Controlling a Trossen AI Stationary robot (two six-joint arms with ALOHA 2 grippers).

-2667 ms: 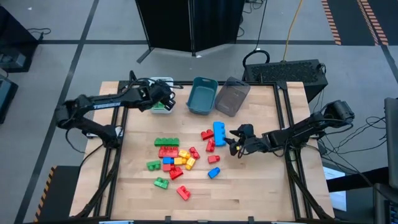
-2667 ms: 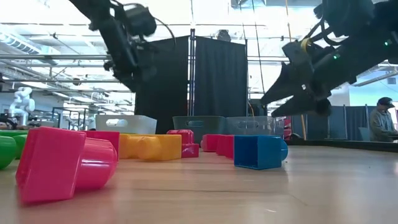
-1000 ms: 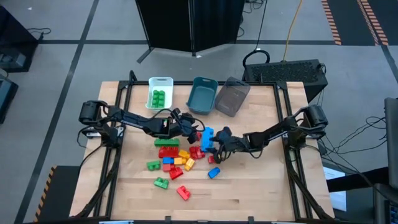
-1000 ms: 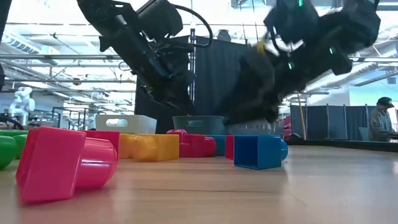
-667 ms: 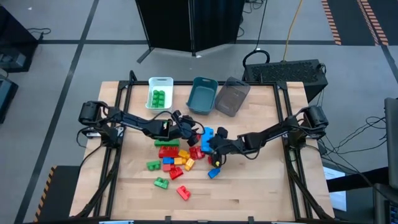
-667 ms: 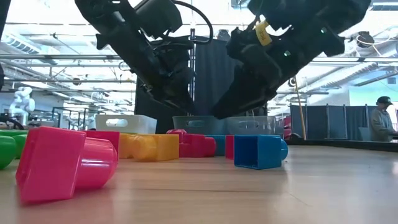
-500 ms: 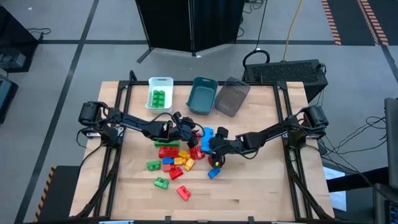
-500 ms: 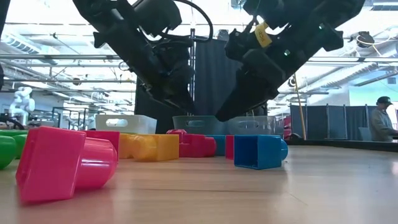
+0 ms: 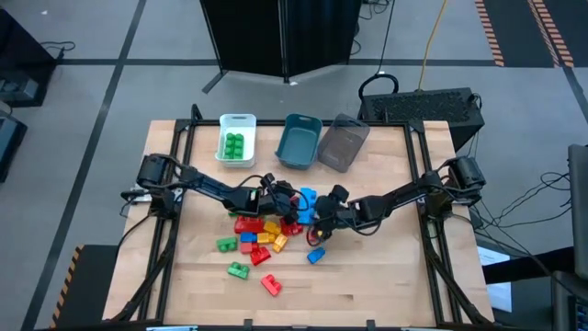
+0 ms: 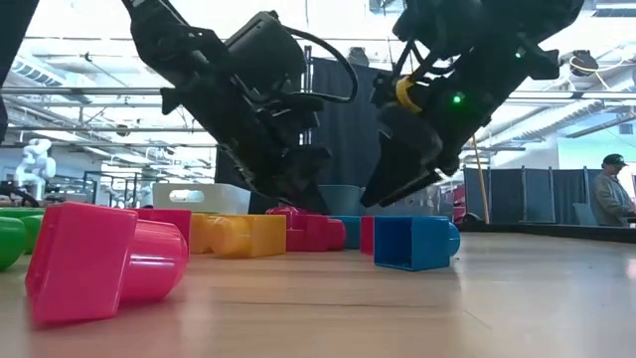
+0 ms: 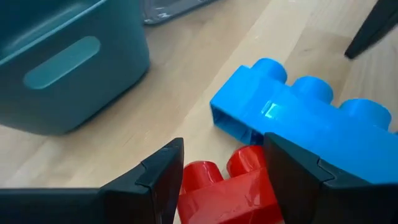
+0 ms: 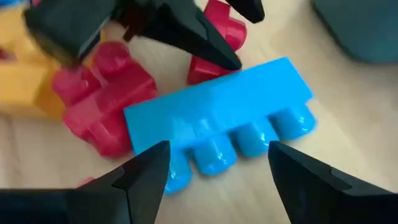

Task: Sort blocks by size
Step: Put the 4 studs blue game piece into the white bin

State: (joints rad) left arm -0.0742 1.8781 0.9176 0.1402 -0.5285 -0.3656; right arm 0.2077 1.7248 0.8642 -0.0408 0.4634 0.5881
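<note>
Long blue block [image 12: 217, 124]: 4 studs on side, lying on table.

Robotics lab. A wooden table [image 9: 367, 276] stands on a grey taped floor [image 9: 92, 83] (black curtain [image 10: 353, 129] behind). Exposed ceiling beams [image 10: 89, 94].

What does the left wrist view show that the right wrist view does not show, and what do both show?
Only the left wrist view shows the teal bin's handle side. Both show the left gripper, open around a red block. Only the right wrist view shows yellow blocks and the right gripper, open over the long blue block. Both show that blue block and red blocks beside it.
</note>
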